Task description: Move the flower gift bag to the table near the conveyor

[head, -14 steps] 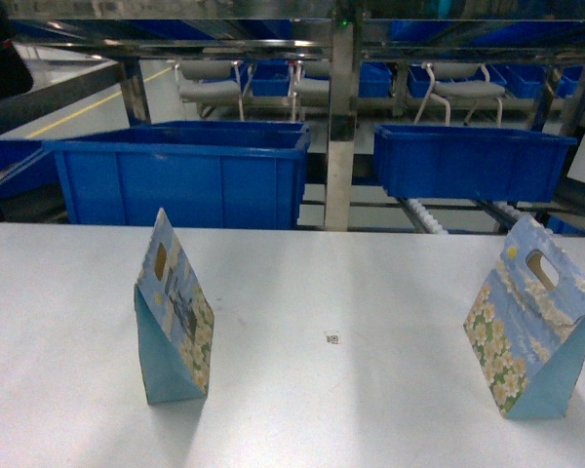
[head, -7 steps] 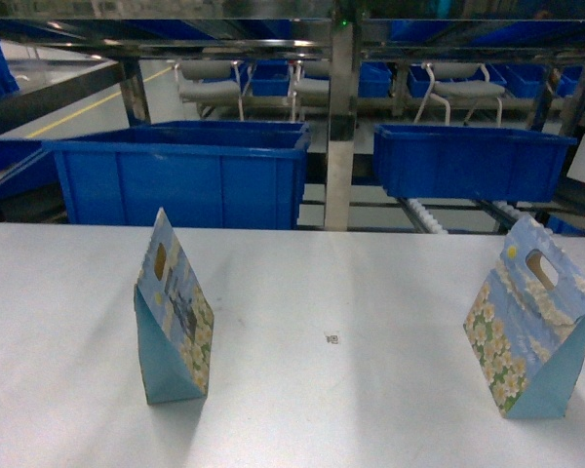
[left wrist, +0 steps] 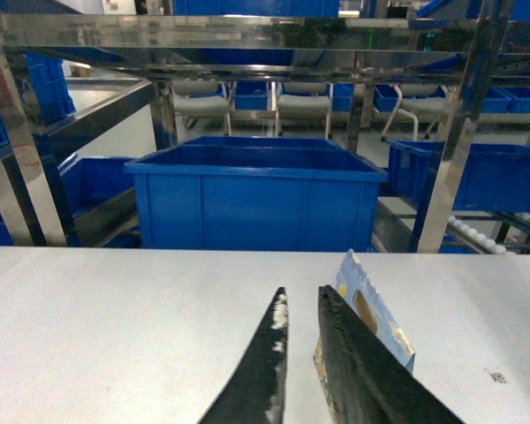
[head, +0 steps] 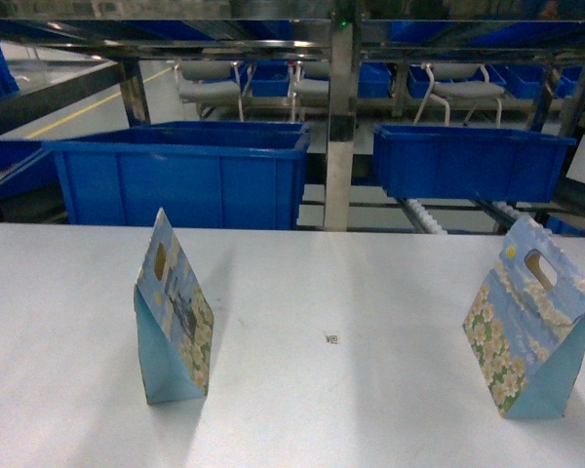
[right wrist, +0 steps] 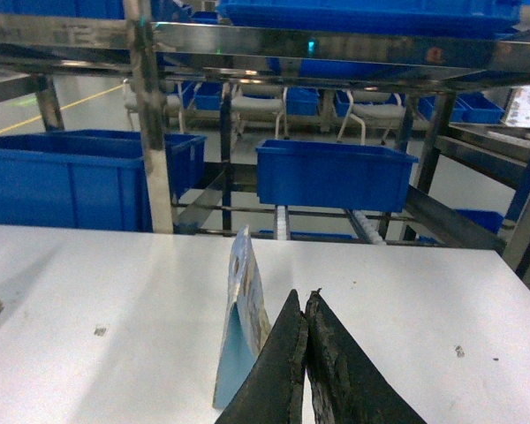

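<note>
Warehouse or factory sorting floor. Stainless steel racks (head: 339, 117) with white roller tracks (head: 421, 214) hold large blue plastic bins (head: 180, 175). Wide white work table (head: 322, 292) in front. Grey chairs (head: 210, 86) and yellow floor line (head: 88, 112) visible behind racks.

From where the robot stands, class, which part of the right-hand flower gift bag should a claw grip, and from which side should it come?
Grip the flat top edge of the right gift bag, likely around its cut-out handle, coming from above. The bag stands upright on the white table and narrows to a thin ridge, while its base is wide. The right claw, which looks shut, must open first.
</note>
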Robot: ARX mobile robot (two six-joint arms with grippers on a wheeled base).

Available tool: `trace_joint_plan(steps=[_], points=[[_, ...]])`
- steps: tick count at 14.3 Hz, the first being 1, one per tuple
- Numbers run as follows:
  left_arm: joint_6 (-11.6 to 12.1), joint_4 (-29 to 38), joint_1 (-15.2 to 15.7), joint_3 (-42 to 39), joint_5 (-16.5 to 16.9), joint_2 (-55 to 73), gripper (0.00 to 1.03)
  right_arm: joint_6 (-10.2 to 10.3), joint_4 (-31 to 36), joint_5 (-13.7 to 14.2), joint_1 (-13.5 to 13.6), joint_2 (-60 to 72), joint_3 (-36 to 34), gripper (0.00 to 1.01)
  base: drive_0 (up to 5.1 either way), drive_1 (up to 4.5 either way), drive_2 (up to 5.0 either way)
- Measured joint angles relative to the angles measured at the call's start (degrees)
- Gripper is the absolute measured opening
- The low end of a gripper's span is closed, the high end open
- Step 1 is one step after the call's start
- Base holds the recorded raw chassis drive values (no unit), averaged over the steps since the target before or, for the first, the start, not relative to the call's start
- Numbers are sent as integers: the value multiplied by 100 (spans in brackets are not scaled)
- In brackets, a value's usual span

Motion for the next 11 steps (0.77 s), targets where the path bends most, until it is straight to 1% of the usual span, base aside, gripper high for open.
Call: trace_joint_plan(steps=[1,2,3,4,6,9,10,11], points=[[0,-157,61,-81,72,-262,2,-35,-52,-546,-404,-101,-39,2,0,0,0],[20,-382,339,-170,457,-533,2,-33,-46,-837,-925,-142,-83,2,0,0,0],[17,-262,573,-299,557,-645,2,-33,-46,-879,-999,-168,-118,2,0,0,0],[17,-74,623,-391,531,-625,2,-33,-42,-927,-966,-186,-129,2,0,0,0],[17,-205,623,-417,531,-702,2,-33,-44,-953,-957,-195,-136,2,0,0,0],[22,-605,584,-448,614,-1038,2,-35,17,-960,-938,-310,-236,2,0,0,0],[20,-868,586,-448,608,-1397,2,-35,-59,-966,-938,-409,-354,2,0,0,0],[20,-1132,590,-450,610,-1716,2,-37,2,-964,-938,-424,-354,2,0,0,0]])
